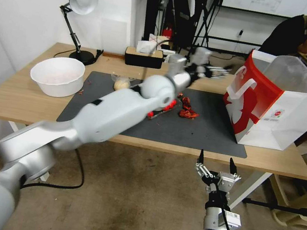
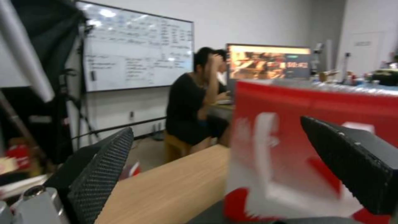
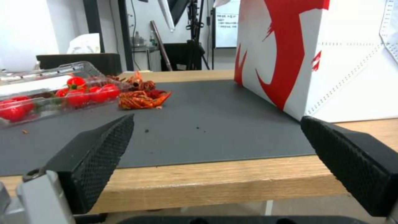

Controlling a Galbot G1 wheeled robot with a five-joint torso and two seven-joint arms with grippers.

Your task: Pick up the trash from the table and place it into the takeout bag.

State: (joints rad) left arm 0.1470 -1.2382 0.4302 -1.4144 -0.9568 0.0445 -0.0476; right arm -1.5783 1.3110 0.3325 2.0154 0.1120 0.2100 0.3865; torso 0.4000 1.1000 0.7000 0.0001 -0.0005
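The takeout bag [image 1: 277, 100] stands open on the table's [image 1: 14, 99] right end, its red side with a white figure facing the mat. On the dark mat [image 1: 205, 133] lie red crayfish shells [image 1: 187, 113], a clear clamshell of red tomatoes [image 3: 49, 93] and a bagged bun [image 1: 121, 83]. My left gripper [image 1: 219, 72] hovers over the table's back middle, close to the bag's red side [image 2: 290, 149]; it is open and holds nothing. My right gripper [image 1: 216, 164] hangs open just in front of the table's front edge, facing the mat [image 3: 215, 137], the shells [image 3: 141, 99] and the bag [image 3: 315, 56].
A white bowl [image 1: 57, 75] sits on the table's left part. A desk lamp [image 1: 80, 0] and a black tissue box [image 1: 143, 56] stand along the back edge. My left arm [image 1: 114, 112] reaches across the mat and covers part of the clamshell.
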